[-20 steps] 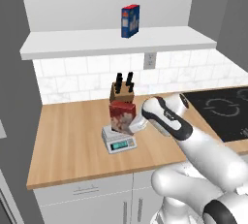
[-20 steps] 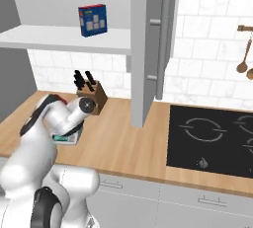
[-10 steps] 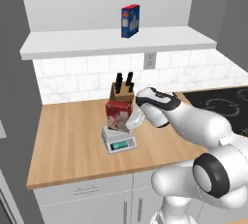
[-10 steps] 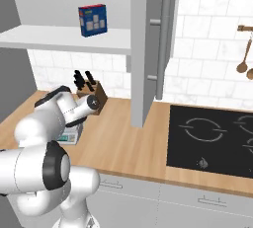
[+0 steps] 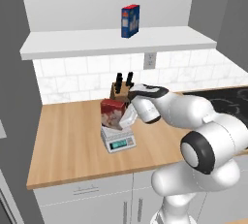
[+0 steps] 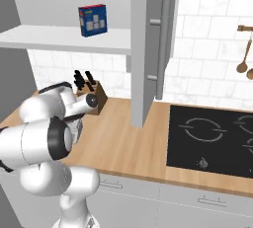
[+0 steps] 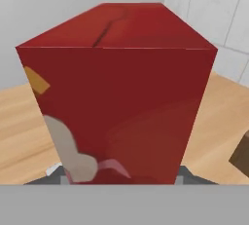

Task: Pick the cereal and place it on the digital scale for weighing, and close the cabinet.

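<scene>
The cereal [image 5: 111, 113], a red box with a white and pink picture, stands upright on the digital scale [image 5: 120, 143] in the middle of the wooden counter. My gripper [image 5: 125, 119] is against the box's right side and is shut on it. In the hand view the red box [image 7: 121, 102] sits right in front of the camera, and my fingertips are hidden. The cabinet stands open: one grey door [image 6: 148, 49] with its long bar handle [image 6: 161, 44] juts out over the counter.
A blue box [image 5: 130, 21] stands on the open cabinet shelf [image 5: 111, 43]. The knife block [image 5: 121, 88] is just behind the scale, by the tiled wall. To the right lie a black cooktop [image 6: 212, 138] and hanging wooden spoons [image 6: 243, 59].
My arm has folded in, with the elbow swinging forward and up. The hand has stayed at the cereal, and the box has stayed on the scale.
</scene>
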